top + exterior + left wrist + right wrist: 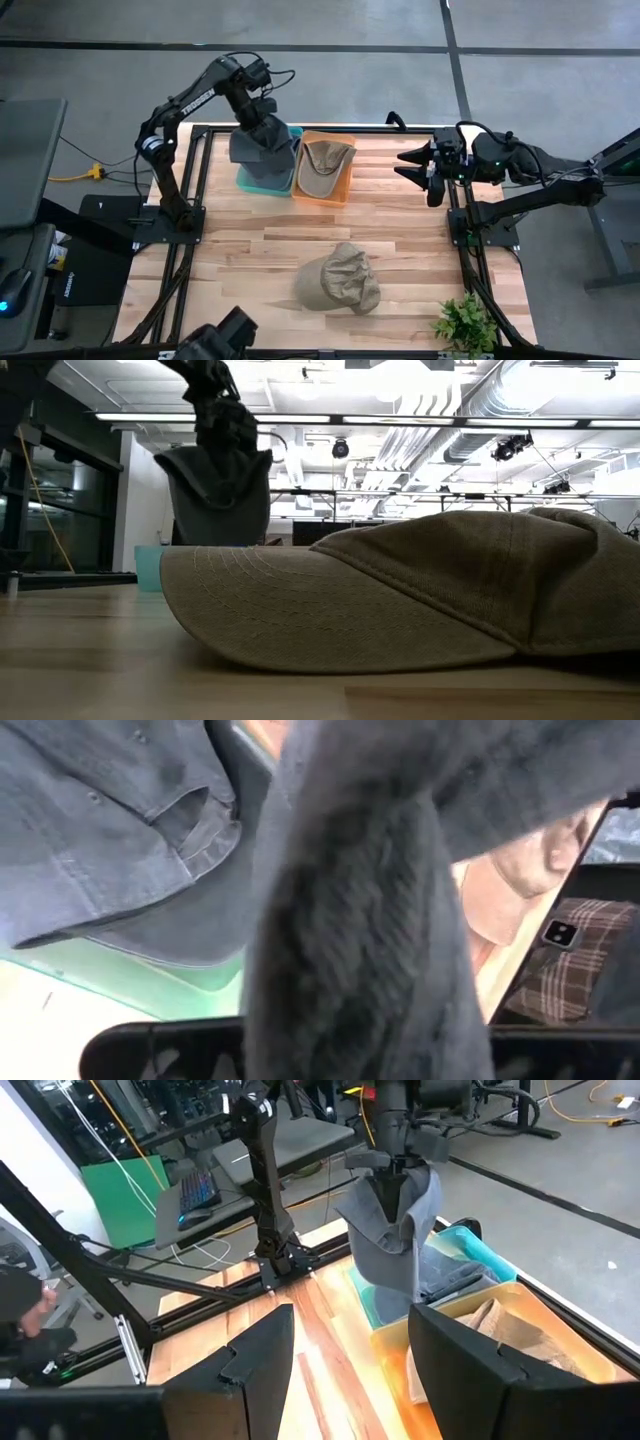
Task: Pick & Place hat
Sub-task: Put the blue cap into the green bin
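Observation:
My left gripper (400, 1165) is shut on a dark grey hat (262, 140) that hangs over the teal bin (262, 182) at the table's far side. A second dark grey hat (450, 1270) lies in that bin. In the left wrist view the held hat (360, 920) fills the middle of the picture and hides the fingers. Beside the teal bin, an orange bin (345, 180) holds a khaki hat (322, 163). Another khaki hat (340, 278) rests crown up on the near table. My right gripper (415, 165) waits open at the table's right edge. My left gripper pinches the dark grey hat's top fold (398, 1185) from above, fingers pointing down. The hat (220, 485) hangs below the fingers over the teal bin. Whether its lower end touches the bin cannot be told. Several layers seem bunched in the hold.
A small green plant (465, 322) stands at the near right corner. Black rails (470, 250) run along the table's left and right sides. Bare wood (240, 250) lies between the bins and the near khaki hat (420, 595).

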Tool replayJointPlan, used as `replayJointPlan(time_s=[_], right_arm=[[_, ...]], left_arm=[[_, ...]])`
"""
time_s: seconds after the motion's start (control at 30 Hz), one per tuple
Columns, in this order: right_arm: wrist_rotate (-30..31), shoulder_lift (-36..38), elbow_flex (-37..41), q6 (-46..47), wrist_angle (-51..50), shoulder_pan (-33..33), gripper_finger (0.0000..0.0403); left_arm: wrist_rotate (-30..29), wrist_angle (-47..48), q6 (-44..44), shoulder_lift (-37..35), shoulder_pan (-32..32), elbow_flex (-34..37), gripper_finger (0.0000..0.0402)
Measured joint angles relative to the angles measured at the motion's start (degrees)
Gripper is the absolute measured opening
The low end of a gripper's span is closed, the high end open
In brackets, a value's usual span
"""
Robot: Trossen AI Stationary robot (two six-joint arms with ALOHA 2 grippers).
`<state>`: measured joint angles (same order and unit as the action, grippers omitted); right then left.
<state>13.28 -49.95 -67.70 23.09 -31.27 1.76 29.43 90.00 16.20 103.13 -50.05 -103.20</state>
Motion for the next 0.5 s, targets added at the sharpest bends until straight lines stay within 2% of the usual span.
replayJointPlan(time_s=[0.23, 0.5], right_arm=[[0.0, 0.0, 0.0, 1.7, -2.9, 0.0, 0.0192], [0.0, 0.0, 0.0, 2.8, -3.4, 0.0, 0.0192]], left_arm=[[-0.1, 0.1, 3.4, 3.0, -0.2, -0.1, 0.0], [-0.8, 0.1, 2.1, 3.8, -0.2, 0.8, 0.0]])
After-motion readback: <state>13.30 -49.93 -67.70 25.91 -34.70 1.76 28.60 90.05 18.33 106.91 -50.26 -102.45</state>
